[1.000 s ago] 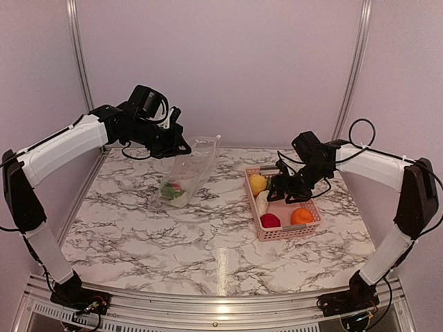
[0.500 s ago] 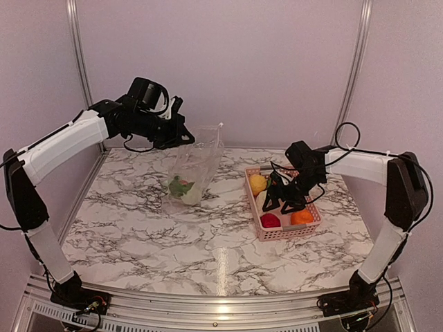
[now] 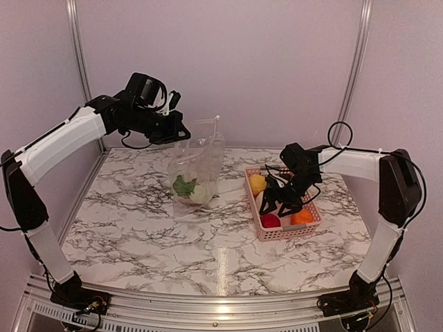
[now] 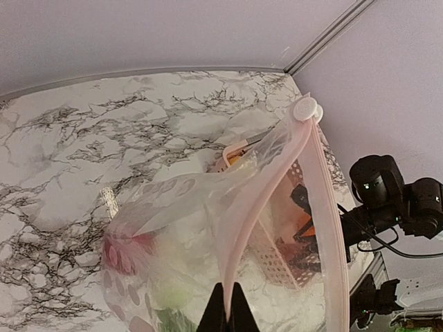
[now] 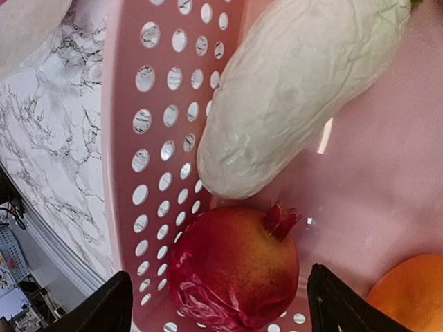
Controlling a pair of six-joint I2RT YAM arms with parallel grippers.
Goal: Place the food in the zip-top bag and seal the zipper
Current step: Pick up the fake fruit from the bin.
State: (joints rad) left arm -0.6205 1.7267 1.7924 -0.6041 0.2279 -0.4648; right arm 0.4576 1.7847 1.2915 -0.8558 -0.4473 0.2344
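Note:
My left gripper (image 3: 181, 133) is shut on the mouth edge of the clear zip-top bag (image 3: 196, 173) and holds it hanging above the table. The bag holds a green leaf (image 3: 183, 185), a white piece and a red one. Its pink-tinted zipper strip (image 4: 277, 166) runs up from my fingertips in the left wrist view. My right gripper (image 3: 275, 207) is open inside the pink basket (image 3: 285, 232), its fingers either side of a red pomegranate (image 5: 235, 273). A white oblong vegetable (image 5: 297, 90), a yellow fruit (image 3: 257, 183) and an orange fruit (image 3: 302, 217) also lie in the basket.
The marble table (image 3: 138, 235) is bounded by a metal frame and pale walls at the back and sides. The basket stands at the right, the hanging bag at the back centre-left.
My left gripper has lifted the bag slightly higher. My right gripper has moved down and left into the basket, over the red pomegranate.

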